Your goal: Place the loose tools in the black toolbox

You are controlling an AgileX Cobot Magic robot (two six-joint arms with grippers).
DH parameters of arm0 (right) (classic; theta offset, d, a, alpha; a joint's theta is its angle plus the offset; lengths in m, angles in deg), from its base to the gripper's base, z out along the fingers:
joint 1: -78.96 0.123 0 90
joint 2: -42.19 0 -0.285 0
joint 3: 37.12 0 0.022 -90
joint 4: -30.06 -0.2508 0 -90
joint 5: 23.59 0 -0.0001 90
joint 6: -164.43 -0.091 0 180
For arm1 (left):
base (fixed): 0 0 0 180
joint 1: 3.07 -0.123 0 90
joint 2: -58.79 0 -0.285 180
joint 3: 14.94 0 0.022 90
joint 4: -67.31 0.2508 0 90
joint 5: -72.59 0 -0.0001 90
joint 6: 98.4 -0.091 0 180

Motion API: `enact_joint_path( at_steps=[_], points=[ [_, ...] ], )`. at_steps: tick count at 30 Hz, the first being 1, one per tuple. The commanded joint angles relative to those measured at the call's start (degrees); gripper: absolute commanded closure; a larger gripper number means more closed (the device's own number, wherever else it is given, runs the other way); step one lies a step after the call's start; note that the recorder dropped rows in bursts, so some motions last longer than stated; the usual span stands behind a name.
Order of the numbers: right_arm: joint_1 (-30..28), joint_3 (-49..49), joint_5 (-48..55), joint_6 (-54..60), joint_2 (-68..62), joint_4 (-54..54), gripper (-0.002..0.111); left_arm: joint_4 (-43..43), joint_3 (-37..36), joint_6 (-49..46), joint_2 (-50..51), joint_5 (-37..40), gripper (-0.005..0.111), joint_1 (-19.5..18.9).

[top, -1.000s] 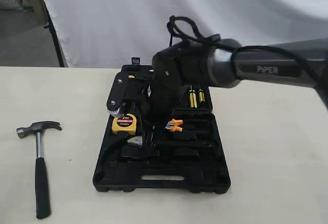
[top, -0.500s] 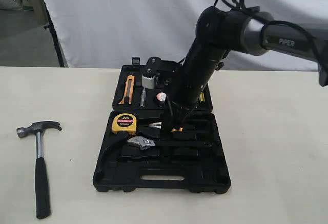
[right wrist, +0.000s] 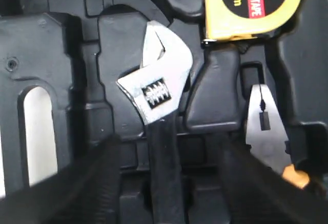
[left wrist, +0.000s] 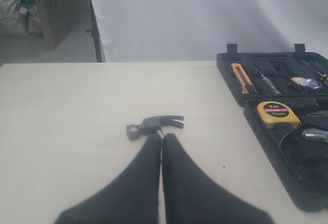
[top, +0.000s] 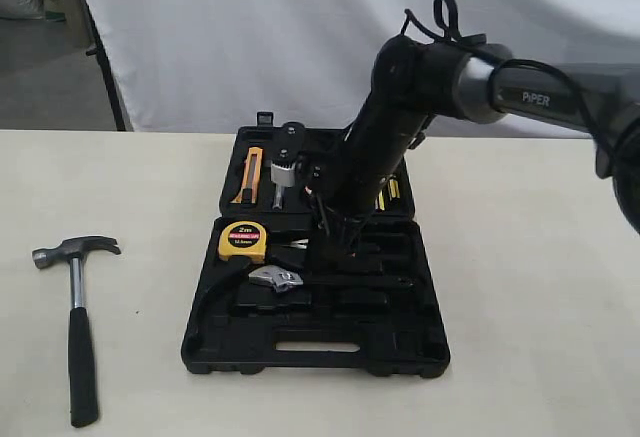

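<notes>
A yellow tape measure (top: 243, 241) lay just beside the silver nose of orange-handled pliers (right wrist: 264, 126). Behind them sat an orange utility knife (top: 251, 174) and partly hidden yellow-handled screwdrivers (top: 392, 189). The pale bench (top: 540, 287) met a white backdrop sheet (top: 230, 37) beside a black stand pole (top: 105, 67).

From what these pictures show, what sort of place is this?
Probably a robot test room or lab, not a real workshop: a white cloth backdrop hangs behind a plain pale table, and a robot arm reaches over an open black toolbox, with a hammer lying beside it.
</notes>
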Motion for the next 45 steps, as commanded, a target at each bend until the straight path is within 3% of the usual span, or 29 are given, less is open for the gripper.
enact_joint_path(
  at_steps=[1,18,21,24,26,45],
  points=[
    [-0.07,0.33,0.71,0.47,0.05,-0.49,0.043,-0.46,-0.09,0.00,-0.18,-0.04,0.106,0.30],
    [-0.86,0.47,-0.52,0.47,-5.70,0.56,0.045,-0.46,-0.09,0.00,-0.18,-0.04,0.106,0.30],
    [-0.86,0.47,-0.84,0.47,-6.42,0.56,0.060,-0.46,-0.09,0.00,-0.18,-0.04,0.106,0.30],
    [-0.86,0.47,-1.23,0.06,-6.44,0.32,0.093,-0.46,-0.09,0.00,-0.18,-0.04,0.106,0.30],
    [-0.86,0.47,-1.23,0.06,-6.44,0.32,0.108,-0.46,-0.09,0.00,-0.18,-0.04,0.106,0.30],
    [-0.75,0.36,1.38,-1.41,-0.90,1.03,0.109,-0.46,-0.09,0.00,-0.18,-0.04,0.106,0.30]
  ],
)
